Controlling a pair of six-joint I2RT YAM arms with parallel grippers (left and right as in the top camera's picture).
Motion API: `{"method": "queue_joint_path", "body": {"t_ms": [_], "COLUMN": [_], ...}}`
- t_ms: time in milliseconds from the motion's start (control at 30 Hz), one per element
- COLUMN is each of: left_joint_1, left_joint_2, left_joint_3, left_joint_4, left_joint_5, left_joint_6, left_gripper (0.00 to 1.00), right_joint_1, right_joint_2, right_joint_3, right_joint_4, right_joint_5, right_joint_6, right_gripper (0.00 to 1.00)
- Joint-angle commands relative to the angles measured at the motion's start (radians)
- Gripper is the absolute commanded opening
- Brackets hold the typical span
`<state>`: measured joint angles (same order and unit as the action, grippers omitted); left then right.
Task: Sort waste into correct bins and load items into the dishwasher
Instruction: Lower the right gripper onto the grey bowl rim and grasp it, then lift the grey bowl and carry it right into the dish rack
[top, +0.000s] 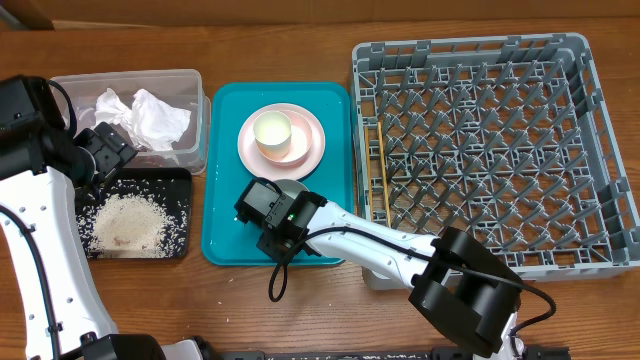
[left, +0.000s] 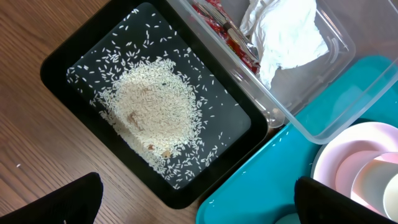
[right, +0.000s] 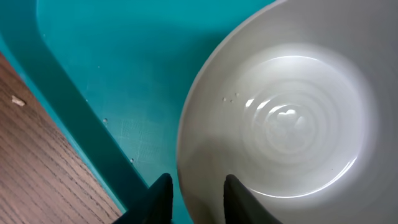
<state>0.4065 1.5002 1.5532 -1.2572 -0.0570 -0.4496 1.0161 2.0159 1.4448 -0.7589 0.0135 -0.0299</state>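
**Right arm is working the grey-green bowl, left one is just hanging out**

The right pincer (right: 197, 177) is sitting low over the teal serving tray (top: 225, 170). Its two fingers (right: 158, 199) are straddling the rim of the pale grey-green bowl (right: 280, 124), one outside and one inside. I can't tell whether it's actually pinching the rim or only bracketing it (the gap is narrow, but I'm not seeing clear contact). The bowl is resting on the robot-side half of the tray, just below the pale-pink plate (top: 305, 150), which is carrying a pink bowl (top: 272, 130) with a pale cup in it.

The left pincer (left: 198, 182) is spread wide with nothing in it, hovering over the edge of the black tray (left: 56, 62). That tray is holding a heap of rice (left: 149, 112) with loose grains scattered around it. Right beside it, the clear tub (left: 292, 121) is holding the crumpled napkins (left: 286, 31) and the red wrapper (left: 217, 22).

The chopsticks (top: 381, 165) are lying along the left wall inside the grey dish rack (top: 470, 48). The rack is standing on the counter (top: 300, 30), to the right of the teal tray.
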Motion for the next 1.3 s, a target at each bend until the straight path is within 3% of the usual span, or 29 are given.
{"method": "queue_joint_path", "body": {"t_ms": [0,167,267,467,667,833,1000,1267], "left_joint_1": [-0.001,-0.001,-0.001,-0.001,-0.001,-0.001,-0.001,-0.001], "left_joint_2": [0.003,0.003,0.003,0.003,0.003,0.003,0.003,0.003], "left_joint_3": [0.015,0.015,0.015,0.015,0.015,0.015,0.015,0.015], "left_joint_4": [0.001,0.001,0.001,0.001,0.001,0.001,0.001,0.001], "left_joint_5": [-0.002,-0.002,-0.002,-0.002,-0.002,-0.002,-0.002,-0.002], "left_joint_6": [0.008,0.008,0.008,0.008,0.008,0.008,0.008,0.008], "left_gripper": [1.00,1.00,1.00,1.00,1.00,1.00,1.00,1.00], "right_joint_1": [-0.002,-0.002,-0.002,-0.002,-0.005,-0.044,-0.165,-0.516], "right_joint_2": [-0.005,-0.005,-0.005,-0.023,-0.109,-0.225,-0.373,-0.497], "right_joint_3": [-0.008,-0.008,-0.003,0.044,0.097,0.131,0.134,0.134], "right_joint_4": [0.005,0.005,0.002,-0.064,-0.105,-0.142,-0.200,-0.330], "right_joint_5": [-0.008,-0.008,-0.008,-0.024,-0.186,-0.199,-0.312,-0.735], "right_joint_6": [-0.004,-0.004,-0.003,0.000,0.006,0.108,0.162,0.161], "right_gripper": [0.27,0.26,0.04,0.04,0.04,0.04,0.04,0.04]}}
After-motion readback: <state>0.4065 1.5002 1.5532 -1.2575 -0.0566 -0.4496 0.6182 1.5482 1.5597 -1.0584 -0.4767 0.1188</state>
